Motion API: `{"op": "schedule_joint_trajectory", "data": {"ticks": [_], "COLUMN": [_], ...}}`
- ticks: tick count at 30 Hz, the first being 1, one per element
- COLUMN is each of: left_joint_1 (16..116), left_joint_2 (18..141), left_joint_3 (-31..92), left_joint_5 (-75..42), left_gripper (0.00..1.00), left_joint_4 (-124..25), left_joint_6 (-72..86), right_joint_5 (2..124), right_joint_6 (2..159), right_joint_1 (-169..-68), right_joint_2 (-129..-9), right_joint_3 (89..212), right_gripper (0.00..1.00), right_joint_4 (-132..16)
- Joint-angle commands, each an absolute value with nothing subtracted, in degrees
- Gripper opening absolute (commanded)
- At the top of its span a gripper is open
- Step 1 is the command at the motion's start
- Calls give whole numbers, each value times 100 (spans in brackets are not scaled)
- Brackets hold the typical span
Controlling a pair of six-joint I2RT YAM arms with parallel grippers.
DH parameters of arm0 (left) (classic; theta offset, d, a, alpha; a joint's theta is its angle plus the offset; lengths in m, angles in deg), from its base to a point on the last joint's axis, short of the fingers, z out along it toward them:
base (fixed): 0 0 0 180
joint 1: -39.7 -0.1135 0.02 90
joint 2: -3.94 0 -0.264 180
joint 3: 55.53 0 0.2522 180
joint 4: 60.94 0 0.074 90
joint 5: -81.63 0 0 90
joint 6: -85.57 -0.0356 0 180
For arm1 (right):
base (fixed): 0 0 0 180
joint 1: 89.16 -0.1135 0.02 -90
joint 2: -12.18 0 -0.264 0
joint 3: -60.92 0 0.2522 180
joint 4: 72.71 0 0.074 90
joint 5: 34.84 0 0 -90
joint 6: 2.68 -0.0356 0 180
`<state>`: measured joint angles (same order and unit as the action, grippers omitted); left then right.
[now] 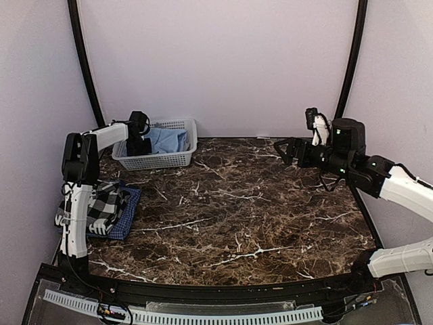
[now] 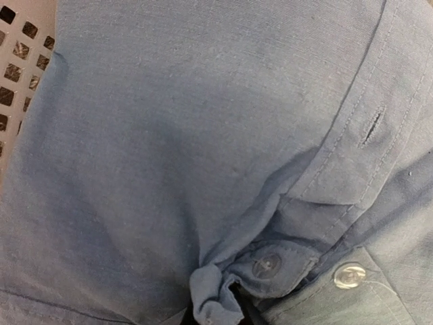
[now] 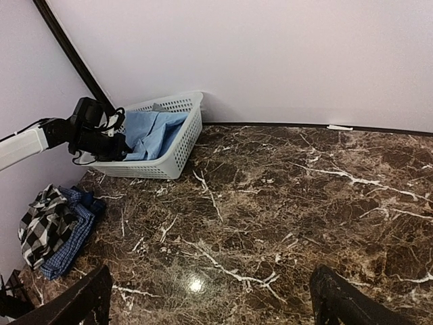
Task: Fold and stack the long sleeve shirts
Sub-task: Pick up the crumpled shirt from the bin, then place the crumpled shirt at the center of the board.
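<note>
Light blue shirt (image 1: 168,140) lies in the basket (image 1: 162,161), right under your left hand (image 1: 139,144), which is clenched on a fold of its cloth. Your right hand (image 1: 283,150) gapes, well apart from the basket.

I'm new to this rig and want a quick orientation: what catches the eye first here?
The light blue shirt bundled in the white basket at the far left of the marble table, with the left tool shut on a pinch of its cloth. Next, the pile of checked shirts at the left edge, and the right tool open above the table's right side.
</note>
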<state>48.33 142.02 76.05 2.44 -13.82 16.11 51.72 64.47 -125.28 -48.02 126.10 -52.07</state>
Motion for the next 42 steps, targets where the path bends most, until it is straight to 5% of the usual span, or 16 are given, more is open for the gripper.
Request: {"op": "schedule_joint_trajectory", "data": {"ticks": [1,24,42], "left_joint_1": [4609,4815,6987], "left_joint_2": [13768,11994,9761], "left_joint_3": [7422,8112,8216], "left_joint_5": [636,177,-322], "left_gripper": [0,0,0], "left_joint_4": [-927,-1941,-3247], "left_joint_6": [1502,957,66], "right_joint_5": [5337,5668,5847], "right_joint_6": [6412,6461,7086], "right_joint_1": [-12555,-12555,-12555], "right_joint_2": [-4907,-5218,-5417], "right_joint_3": [12618,12773,13284], "right_gripper": [99,99,99], "right_joint_4": [-5526,-5609,-5841]}}
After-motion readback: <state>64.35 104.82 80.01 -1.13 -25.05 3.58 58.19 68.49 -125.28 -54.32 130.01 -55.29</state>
